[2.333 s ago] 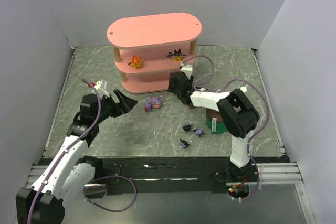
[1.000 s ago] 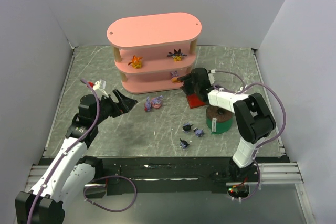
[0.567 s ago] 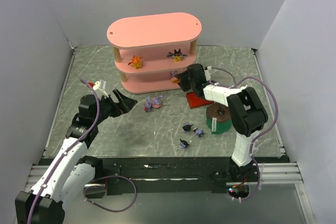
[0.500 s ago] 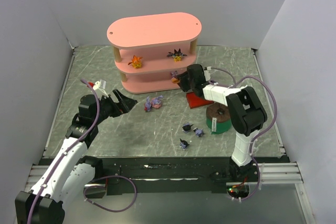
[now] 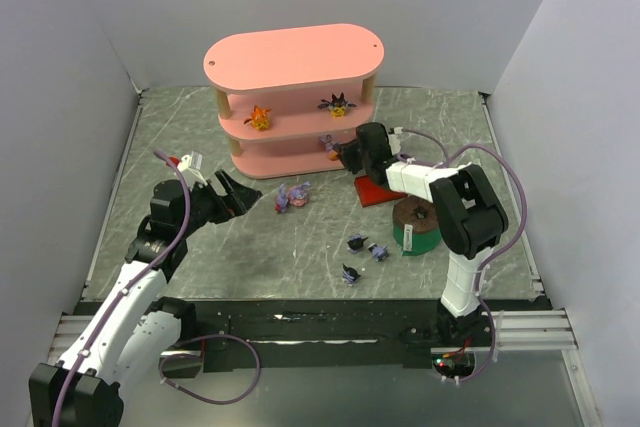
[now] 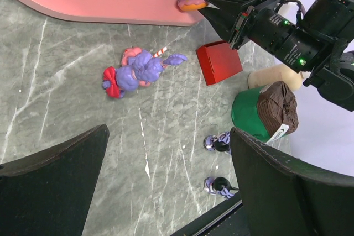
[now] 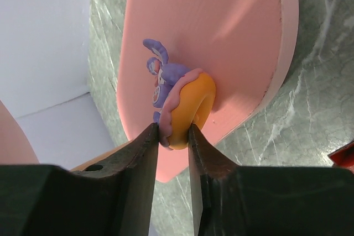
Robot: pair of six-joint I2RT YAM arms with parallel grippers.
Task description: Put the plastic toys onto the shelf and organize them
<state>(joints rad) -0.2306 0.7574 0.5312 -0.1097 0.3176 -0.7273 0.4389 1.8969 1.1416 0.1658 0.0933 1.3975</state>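
The pink shelf [image 5: 290, 57] stands at the back, with an orange toy [image 5: 259, 118] and a spiky black toy [image 5: 337, 105] on its middle board. My right gripper [image 5: 338, 150] is shut on a lilac-pink toy with an orange ring [image 7: 180, 98], which rests against the right end of the lowest board [image 7: 221, 26]. Two more lilac-pink toys [image 5: 292, 196] lie together on the table in front of the shelf. Three small dark toys [image 5: 357, 242] sit nearer the front. My left gripper [image 5: 240, 197] hangs open, left of the lilac pair [image 6: 135, 73], holding nothing.
A flat red box [image 5: 375, 190] lies on the table under my right arm. The green cylinder with a brown top [image 5: 415, 227] stands just in front of it, close to the dark toys. White walls enclose the marbled table.
My right gripper's jaws have narrowed onto the lilac-pink toy and shifted slightly back towards the shelf's lowest board. The left arm has not moved.
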